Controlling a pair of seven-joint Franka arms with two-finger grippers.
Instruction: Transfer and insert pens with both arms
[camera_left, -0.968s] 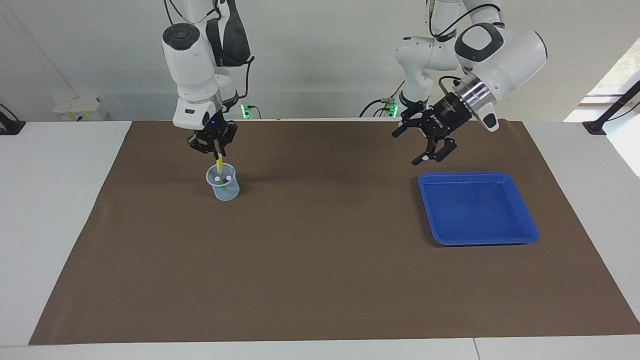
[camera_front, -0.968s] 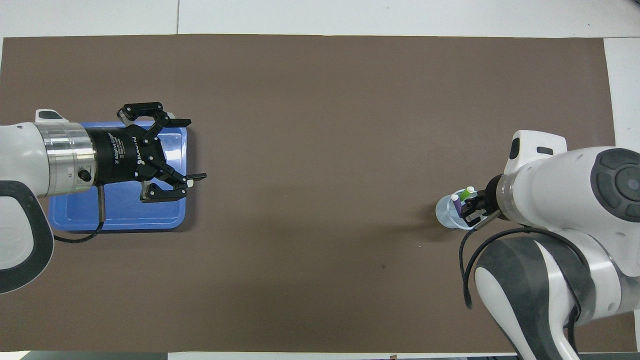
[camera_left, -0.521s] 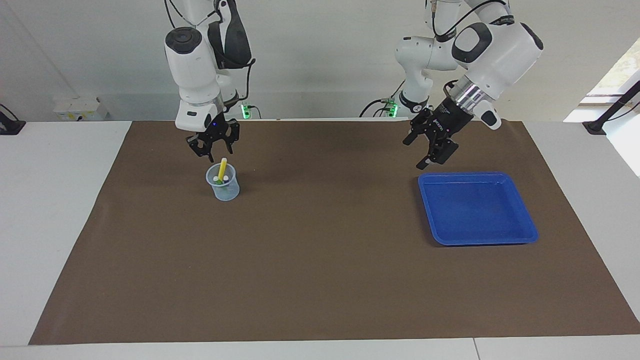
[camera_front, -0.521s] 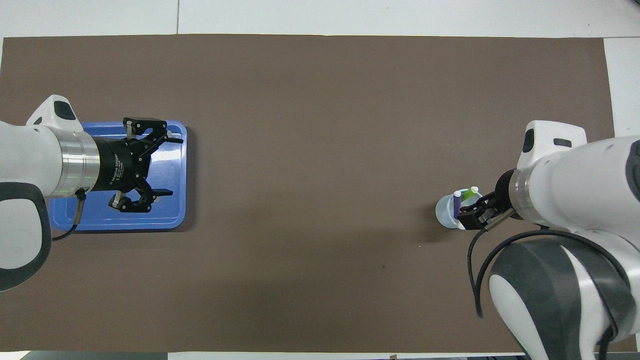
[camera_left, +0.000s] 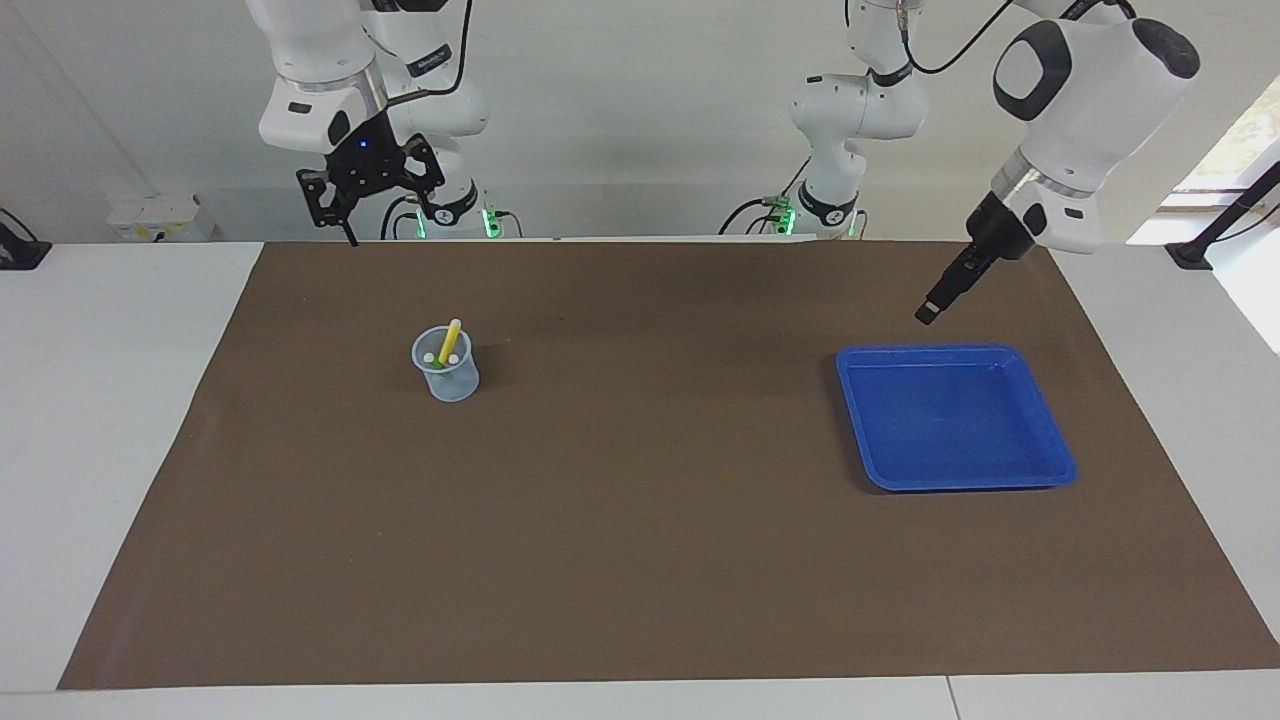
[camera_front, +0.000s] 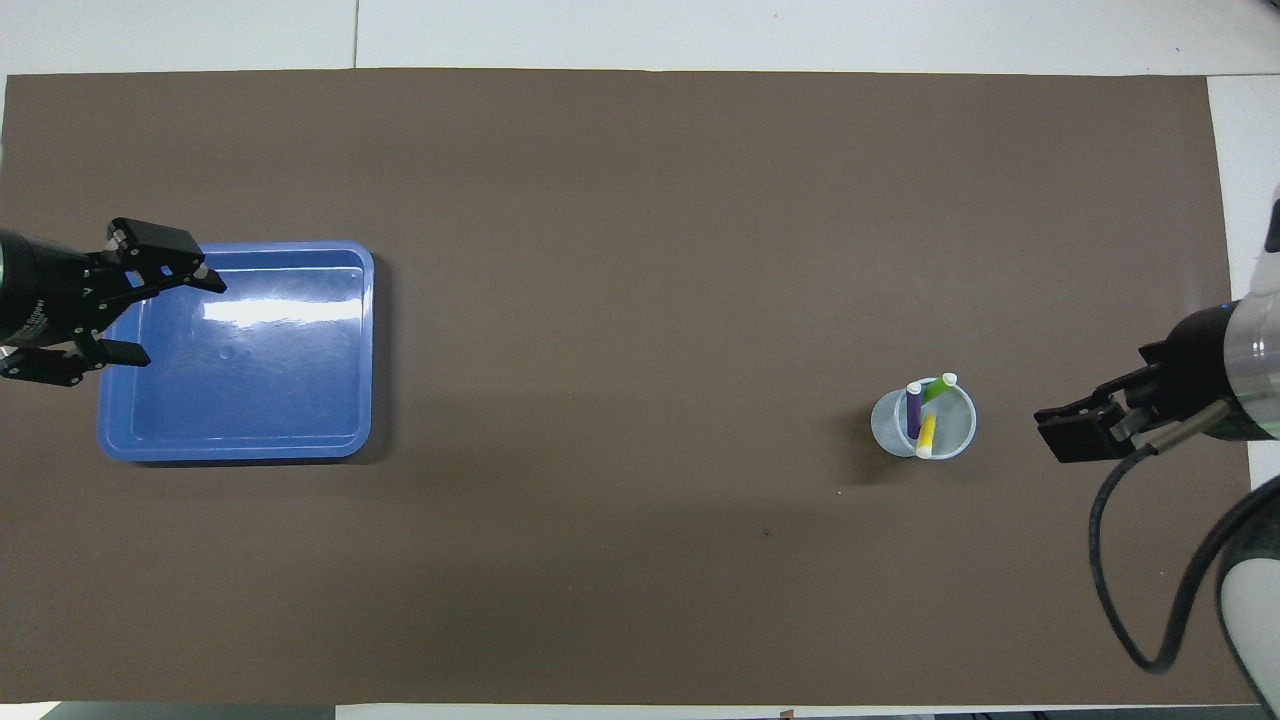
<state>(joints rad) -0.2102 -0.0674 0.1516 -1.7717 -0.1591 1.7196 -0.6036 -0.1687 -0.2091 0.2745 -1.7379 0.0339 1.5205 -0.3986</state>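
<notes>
Below and well clear of the right gripper (camera_left: 345, 205), a clear cup (camera_left: 446, 366) stands on the brown mat (camera_left: 640, 560) with all three pens in it: the yellow pen (camera_front: 927, 435), the purple pen (camera_front: 913, 410) and the green pen (camera_front: 939, 387), each leaning on the rim with its pale tip up. A second ago the right gripper's fingers were closed on the yellow pen just over the cup; now they are spread apart with nothing between them, and the arm has risen and pulled back toward its base, so the yellow pen has been released into the cup. The left gripper (camera_front: 110, 305) has also drawn back from over the blue tray (camera_left: 1040, 470) to hang above the tray's edge at its own end of the tabletop, fingers apart and holding nothing. The tray shows no pens in it. With no pen left outside the cup, the transfer and insertion looks complete, and both arms appear to be retreating to rest.
</notes>
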